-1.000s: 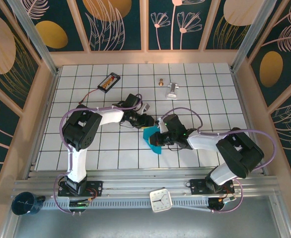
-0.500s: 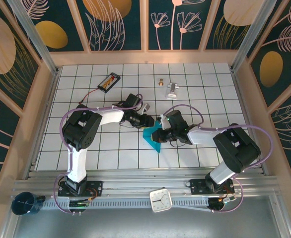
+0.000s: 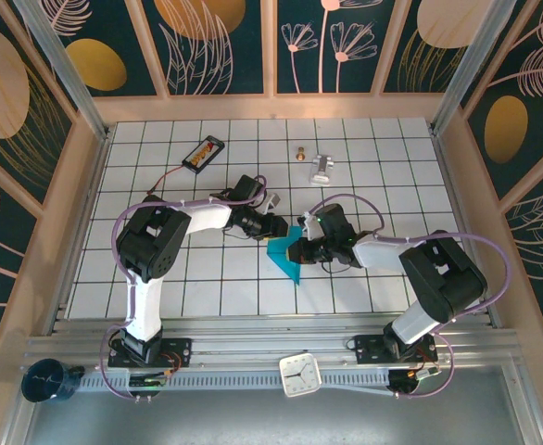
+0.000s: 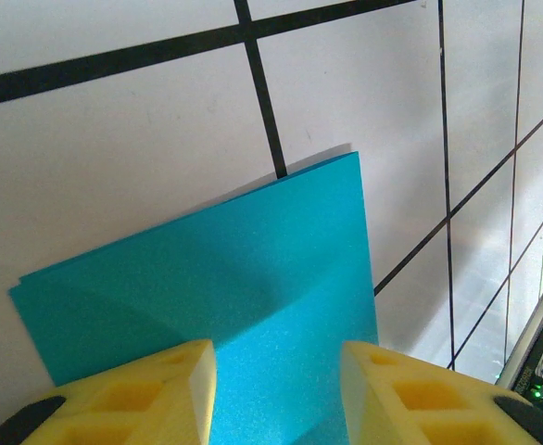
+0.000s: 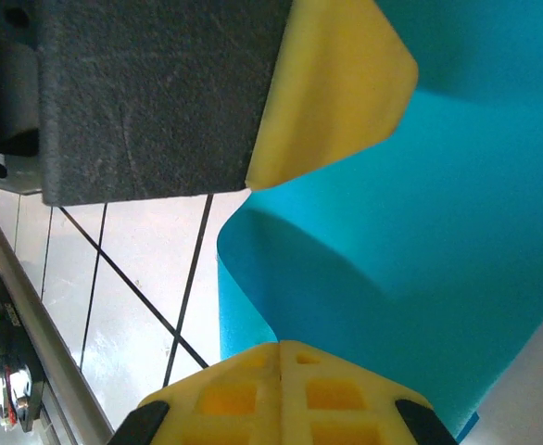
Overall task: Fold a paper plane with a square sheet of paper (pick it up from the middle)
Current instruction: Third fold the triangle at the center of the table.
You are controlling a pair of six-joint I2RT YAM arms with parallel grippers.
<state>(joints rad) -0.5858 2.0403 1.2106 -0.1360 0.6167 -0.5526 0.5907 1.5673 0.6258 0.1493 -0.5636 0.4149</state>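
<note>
On the near rail sat a white clock (image 3: 300, 375), with a dark blue round object (image 3: 47, 381) at the left corner. At the middle of the bench (image 3: 392, 185), the folded square sheet of paper (image 3: 286, 261) stood up between the 2 arms. The right hand (image 3: 300, 248) was pinched together on its edge. The left hand (image 3: 278, 226) hovered just beside it, fingers apart. Farther back lay a silver metal piece (image 3: 322, 168), a small brass part (image 3: 300, 154) and a black battery pack (image 3: 204, 153), all well apart from the paper.

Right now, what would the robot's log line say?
step: folding | blue paper: partly folded, on table | left tool: open, over paper | right tool: shut, at paper's raised edge
</note>
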